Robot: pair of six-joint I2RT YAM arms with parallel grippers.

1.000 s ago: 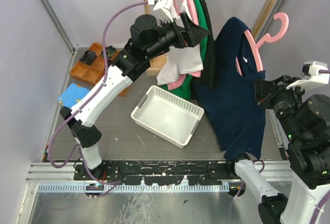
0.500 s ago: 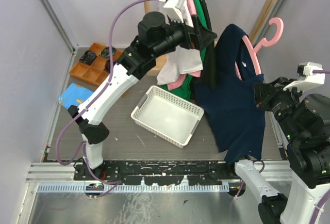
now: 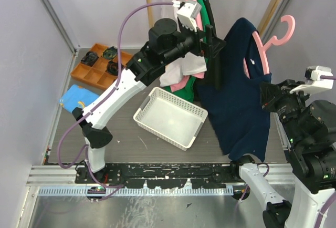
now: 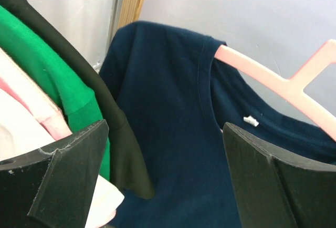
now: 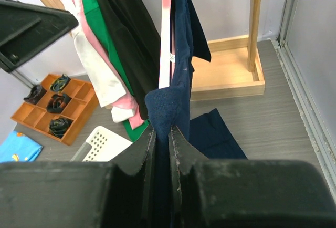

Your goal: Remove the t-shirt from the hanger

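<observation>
Found navy t-shirt (image 3: 239,96) hung on pink hanger (image 3: 264,49), 3 o'clock from white basket (image 3: 170,117). Noted right gripper (image 5: 160,133) nipped onto its fabric, left gripper (image 4: 168,175) gaping, empty. Judged best to clamp shoulder seam, peel sideways off hanger arm.

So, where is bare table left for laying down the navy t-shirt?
Bare tabletop lies between the white basket and the near rail; the basket is empty. Crowded: behind the basket under the hanging clothes, on the right where the navy t-shirt drapes, and far left by the orange tray.

Hung clothes (image 4: 58,81) crowd beside the left end effector (image 4: 165,128); t-shirt (image 4: 168,75) hangs beyond.
</observation>
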